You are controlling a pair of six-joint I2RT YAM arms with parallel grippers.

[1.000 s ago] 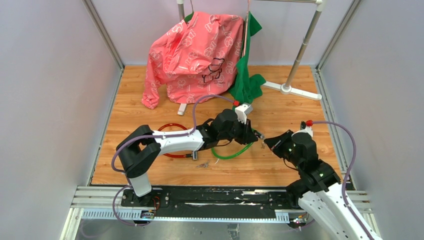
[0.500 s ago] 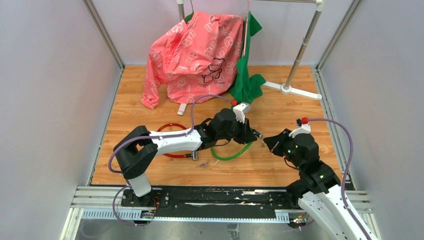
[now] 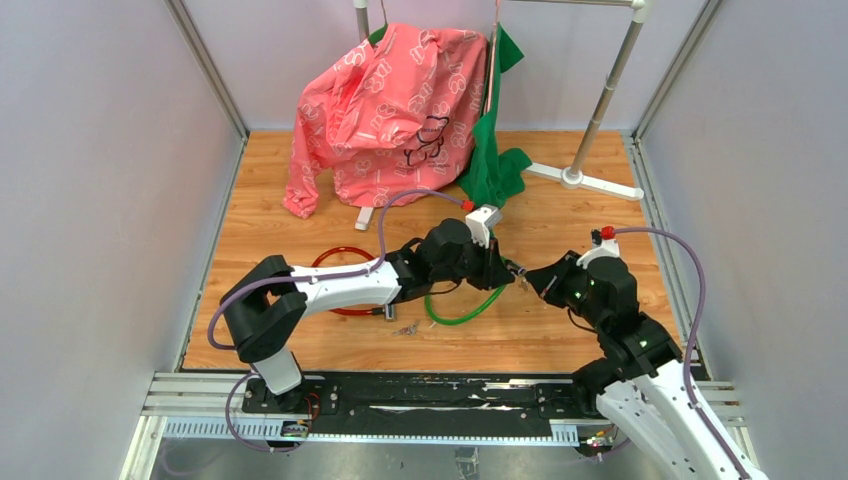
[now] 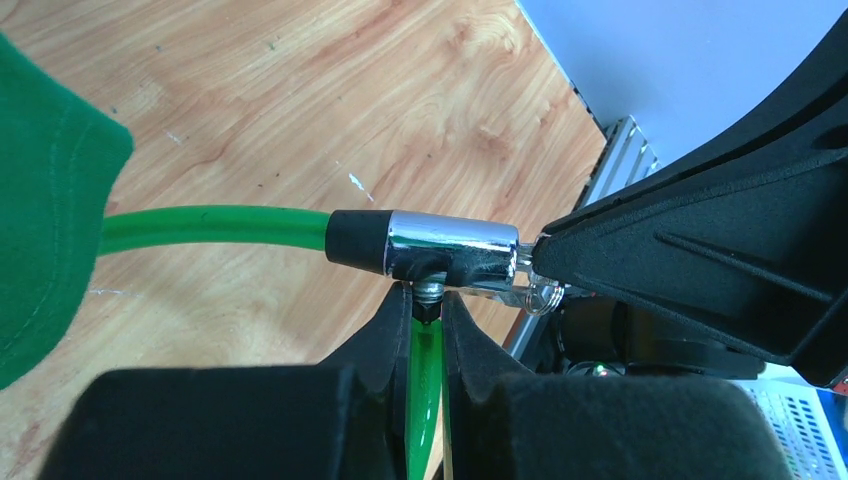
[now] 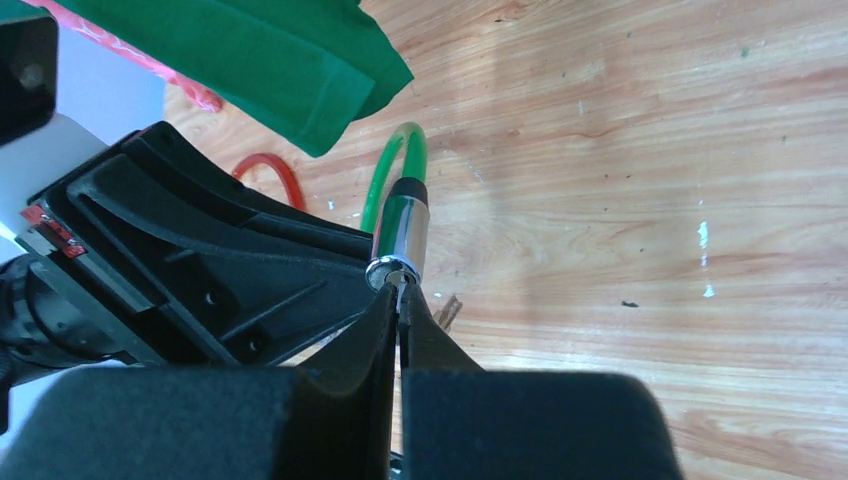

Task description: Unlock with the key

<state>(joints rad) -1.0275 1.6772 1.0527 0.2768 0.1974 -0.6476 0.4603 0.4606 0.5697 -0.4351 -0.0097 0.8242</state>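
Right wrist: key insertion. Right end effector point(image 5: 398, 305) pinches key point(image 5: 401, 288) at lock cylinder point(image 5: 405, 225); left end effector point(image 4: 427, 300) clamps cable point(image 4: 425, 370). Next: rotate key.

The left gripper point(image 4: 427, 305) pinches the green plastic-coated cable point(image 4: 215, 228) while the right gripper point(image 5: 398, 296), just beyond its fingertips, is clamped on the small metal key point(image 5: 401, 284).

A pink printed jacket point(image 3: 385, 110) hangs over a white clothes rack point(image 3: 608, 85) at the far edge of the wooden tabletop point(image 3: 280, 215), one sleeve trailing down to the wood. A green cloth point(image 3: 492, 160) hangs just beside it on the right and bunches on the boards. A red cable loop point(image 3: 340, 251) lies left of the middle. A small metal piece point(image 3: 405, 328), too small to make out, lies nearer the near edge.
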